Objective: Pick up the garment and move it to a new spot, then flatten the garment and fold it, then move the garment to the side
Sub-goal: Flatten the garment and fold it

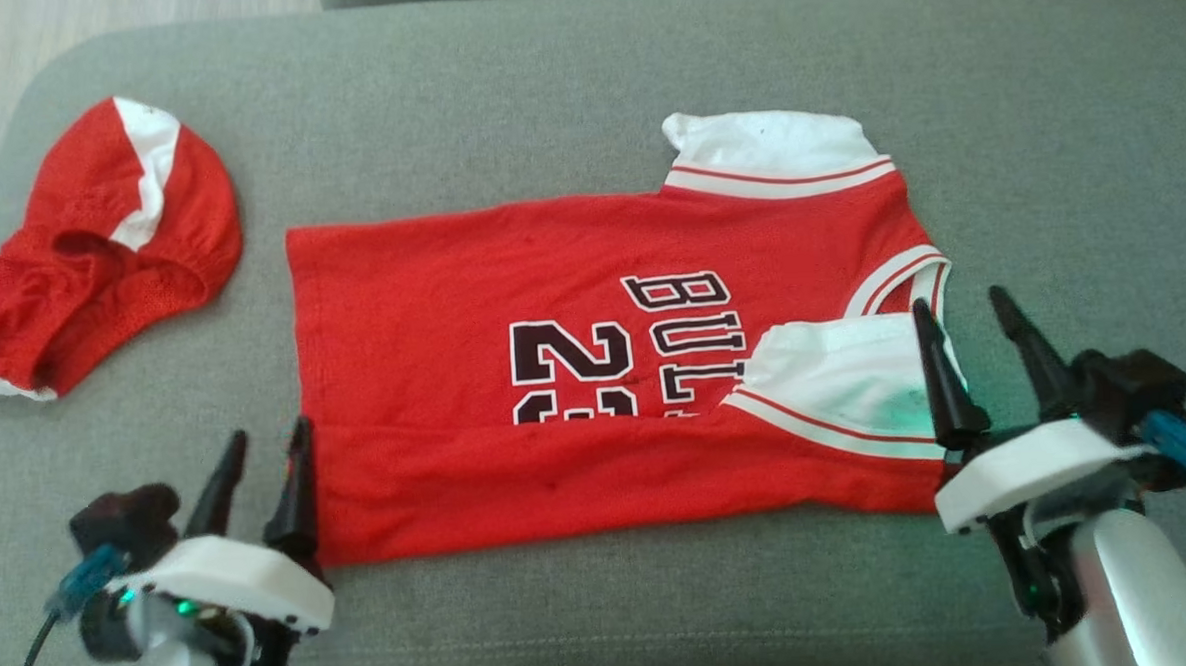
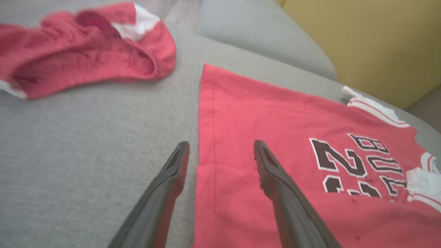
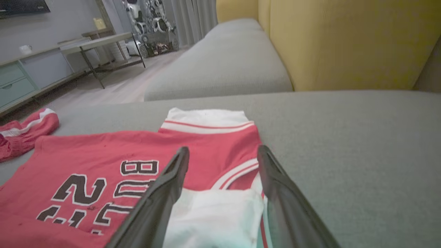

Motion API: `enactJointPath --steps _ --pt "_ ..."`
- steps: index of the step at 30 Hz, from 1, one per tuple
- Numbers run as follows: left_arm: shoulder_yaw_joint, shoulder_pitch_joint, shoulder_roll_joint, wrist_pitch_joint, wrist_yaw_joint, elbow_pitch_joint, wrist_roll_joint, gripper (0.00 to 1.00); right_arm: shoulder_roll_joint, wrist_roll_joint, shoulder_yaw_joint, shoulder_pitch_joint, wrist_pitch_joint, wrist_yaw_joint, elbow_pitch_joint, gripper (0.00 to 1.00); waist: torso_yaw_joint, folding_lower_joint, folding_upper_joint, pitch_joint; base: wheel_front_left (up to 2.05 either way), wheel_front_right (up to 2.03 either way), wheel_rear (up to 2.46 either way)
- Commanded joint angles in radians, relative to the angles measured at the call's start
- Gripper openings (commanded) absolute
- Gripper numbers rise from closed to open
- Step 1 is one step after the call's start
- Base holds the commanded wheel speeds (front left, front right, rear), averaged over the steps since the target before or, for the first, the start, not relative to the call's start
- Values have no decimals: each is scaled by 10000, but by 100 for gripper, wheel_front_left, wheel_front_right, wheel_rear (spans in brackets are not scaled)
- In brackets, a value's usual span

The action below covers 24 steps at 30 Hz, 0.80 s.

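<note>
Red sleeveless basketball jersey (image 1: 421, 300), white-trimmed, black lettering and numerals, is noted lying spread on the grey fabric sofa cushion (image 1: 542, 85), hem to the left, collar end to the right. The jersey's near long edge is seen turned over onto the body as a folded strip (image 1: 580, 484); the lower part of the numerals is covered by it, and the near white shoulder panel (image 1: 835, 372) is laid inward on top. The left gripper (image 1: 269, 437) is found at the jersey's near hem corner, fingers well spread and straddling the hem edge, with nothing gripped. The right gripper (image 1: 960, 299) is found at the jersey's collar end, over the near white panel, fingers equally wide, nothing held. A second garment of red mesh with a white panel (image 1: 100, 264) is recorded crumpled beyond the jersey's hem, apart from it. The folding step is judged to be in hand, with one lengthwise fold laid and the far long edge not yet turned. For the next move, both grippers would probably need to be carried to the jersey's far edge, one at the hem corner, one at the far white shoulder panel (image 1: 765, 145), closed on the cloth there, and drawn low towards the near edge so the laid strip is not disturbed. A crosswise fold and the shift aside are judged to remain.
</note>
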Motion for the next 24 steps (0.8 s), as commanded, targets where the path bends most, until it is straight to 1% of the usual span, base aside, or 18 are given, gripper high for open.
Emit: enactJointPath --steps 1,4,8,14,19,24 --pt "483 -84 242 -279 140 -459 159 100 48 -159 127 28 -178 -7 -538 100 -9 0 0 -118 0 0 0" --pt "659 182 230 -683 508 -1161 408 100 204 -467 -99 306 -248 -7 -1237 100 4 0 0 -349 0 0 0" --pt "813 563 394 -861 961 -2322 851 100 380 -691 -317 688 -75 -7 -2061 100 8 0 0 -630 0 0 0" --pt "636 1177 752 -492 1468 -3480 1502 100 495 -905 -307 1291 397 -7 -2959 100 -29 0 0 -997 0 0 0" --pt "521 1566 793 -209 1660 -3890 1578 100 529 -850 -446 1774 610 -7 -3339 100 -9 0 0 -1138 0 0 0" --pt "500 1643 810 -125 1705 -3968 1547 100 538 -834 -486 1911 678 -7 -3430 100 -34 0 0 -1174 0 0 0"
